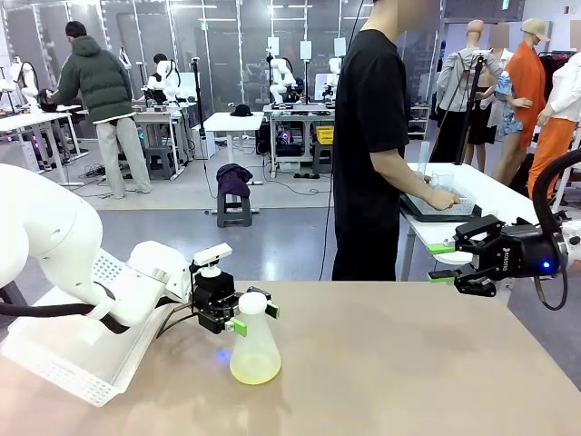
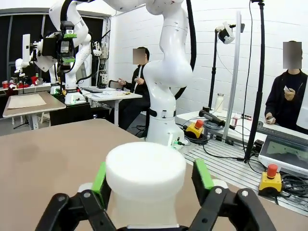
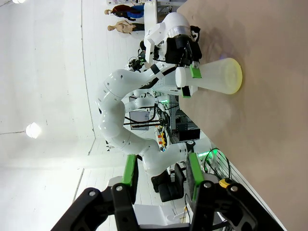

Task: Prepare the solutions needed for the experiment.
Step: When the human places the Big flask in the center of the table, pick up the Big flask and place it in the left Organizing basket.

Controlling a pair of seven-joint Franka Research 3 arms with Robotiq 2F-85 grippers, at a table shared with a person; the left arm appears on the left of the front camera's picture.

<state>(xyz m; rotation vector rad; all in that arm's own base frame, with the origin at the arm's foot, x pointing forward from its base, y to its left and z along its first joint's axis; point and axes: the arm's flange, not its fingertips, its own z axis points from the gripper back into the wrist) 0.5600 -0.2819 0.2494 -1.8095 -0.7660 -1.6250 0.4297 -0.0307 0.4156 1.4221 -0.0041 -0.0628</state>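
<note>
A translucent conical flask (image 1: 255, 343) stands on the brown table, left of centre. Inside it lies a shallow layer of the pale yellow solutions (image 1: 255, 368). A white round stopper (image 1: 255, 303) caps its neck. My left gripper (image 1: 254, 318) reaches in from the left with a green pad on either side of the neck, open; in the left wrist view a narrow gap shows beside the stopper (image 2: 144, 175). Far to the right, my right gripper (image 1: 442, 262) hovers open and empty over the table's right edge. From its wrist view the flask (image 3: 219, 74) and solutions (image 3: 236, 77) are far off.
A white perforated tray (image 1: 73, 363) lies at the table's left edge under my left arm. The person in black (image 1: 372, 136) stands beyond the far edge, hands at a dark tray (image 1: 436, 213) on a side table. Bare tabletop (image 1: 408, 363) spreads right of the flask.
</note>
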